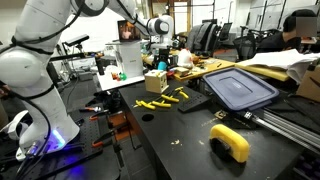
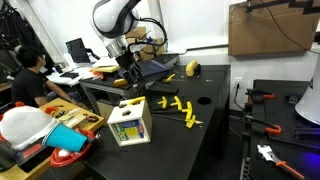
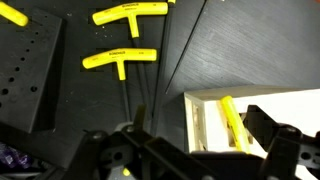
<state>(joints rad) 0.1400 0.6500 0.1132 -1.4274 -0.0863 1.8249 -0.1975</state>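
My jaws stand wide and empty over the bench [image 3: 240,45]. Nearest, low and to the right in the wrist view, is the wooden box [image 3: 197,120]. A yellow T-handle key [image 3: 232,125] lies on top of it along one wall, its long axis running away from me. Farther out, more T-handle keys [image 3: 120,60] lie flat on the bench, apart from the box. The wrist view shows how the key lies on top. Both exterior views show what it cannot: the clear gap between me and the box [image 1: 155,82] [image 2: 130,122] below.
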